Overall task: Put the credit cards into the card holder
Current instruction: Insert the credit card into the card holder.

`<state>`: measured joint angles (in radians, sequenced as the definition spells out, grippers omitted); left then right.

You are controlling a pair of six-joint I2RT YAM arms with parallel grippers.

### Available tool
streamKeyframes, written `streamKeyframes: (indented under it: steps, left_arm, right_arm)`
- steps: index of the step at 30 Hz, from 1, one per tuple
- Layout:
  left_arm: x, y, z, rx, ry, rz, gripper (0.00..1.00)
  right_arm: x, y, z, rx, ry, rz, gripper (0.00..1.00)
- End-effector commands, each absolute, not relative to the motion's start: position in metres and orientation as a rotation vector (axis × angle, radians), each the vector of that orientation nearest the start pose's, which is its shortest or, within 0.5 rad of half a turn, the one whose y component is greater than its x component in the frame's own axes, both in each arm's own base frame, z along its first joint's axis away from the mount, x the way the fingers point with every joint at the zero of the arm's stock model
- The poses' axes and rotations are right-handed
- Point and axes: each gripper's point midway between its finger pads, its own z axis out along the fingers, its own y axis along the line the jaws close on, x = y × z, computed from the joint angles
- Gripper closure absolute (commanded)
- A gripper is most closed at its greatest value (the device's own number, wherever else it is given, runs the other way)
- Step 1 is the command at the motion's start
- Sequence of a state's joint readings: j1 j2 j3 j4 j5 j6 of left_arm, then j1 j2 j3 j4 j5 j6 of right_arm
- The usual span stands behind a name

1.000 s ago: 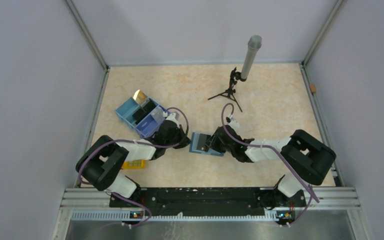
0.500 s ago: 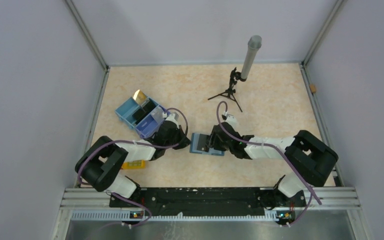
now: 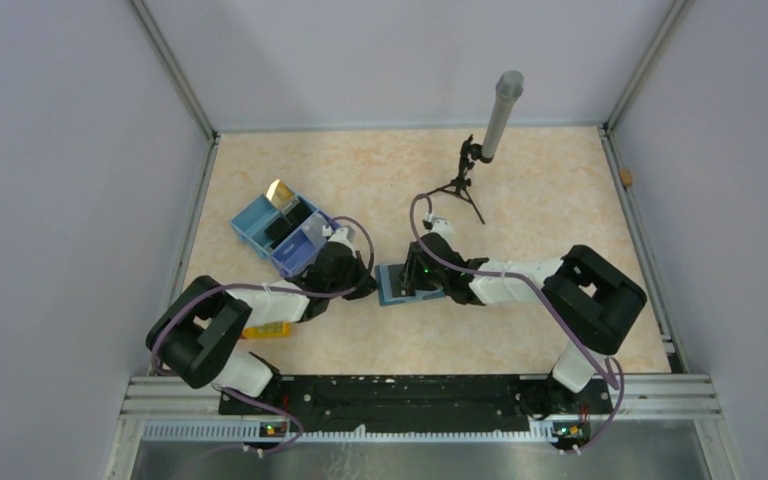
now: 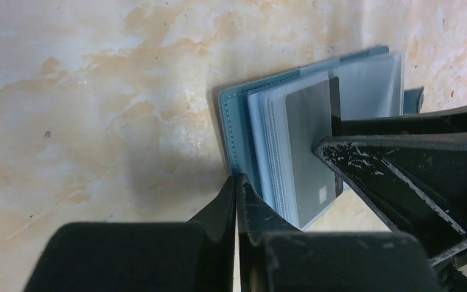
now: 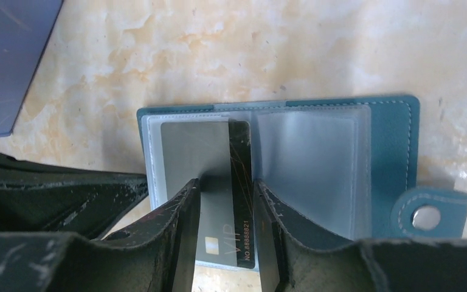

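A yellow studded block (image 3: pixel 266 328) lies nearest, by the left arm. On the mottled beige table (image 3: pixel 540 220) the left gripper (image 4: pixel 236 182) has its black fingers pressed together, tip at the stitched teal edge of the holder (image 5: pixel 389 140). The holder lies open and flat mid-table. A grey card (image 5: pixel 194 152) with a dark stripe sits in a clear sleeve. The right gripper (image 5: pixel 225 188) has its scuffed fingers spread over the card, one either side of the stripe. Farther left, a blue partitioned tray (image 3: pixel 256 222) holds a gold card (image 3: pixel 280 191) and a black card (image 3: pixel 282 228). A tripod (image 3: pixel 457 183) stands beyond, with bare table around it.
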<state>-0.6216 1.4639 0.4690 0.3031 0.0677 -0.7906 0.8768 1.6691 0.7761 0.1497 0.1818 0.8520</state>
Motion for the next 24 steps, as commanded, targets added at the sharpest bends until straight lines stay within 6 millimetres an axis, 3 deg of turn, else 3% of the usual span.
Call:
streamKeyframes:
  steps: [1,7,13,16,19,24]
  left_arm:
    - [0.229,-0.217,-0.005,-0.152,2.530,-0.697,1.00]
    - [0.230,-0.211,0.003,-0.170,2.504,-0.667,1.00]
    - [0.232,-0.207,0.014,-0.181,2.468,-0.664,1.00]
    - [0.233,-0.208,0.020,-0.180,2.455,-0.673,1.00]
    - [0.232,-0.207,0.028,-0.174,2.441,-0.680,1.00]
    - [0.230,-0.209,0.056,-0.108,2.403,-0.723,1.00]
  right_arm:
    - [0.260,0.356,0.049,-0.063,2.376,0.718,0.65]
    - [0.258,0.358,0.053,-0.108,2.373,0.615,0.67]
    - [0.253,0.363,0.056,-0.151,2.377,0.635,0.66]
    - [0.252,0.358,0.063,-0.163,2.373,0.621,0.59]
    - [0.250,0.348,0.087,-0.180,2.334,0.618,0.47]
    - [0.250,0.315,0.114,-0.186,2.286,0.536,0.34]
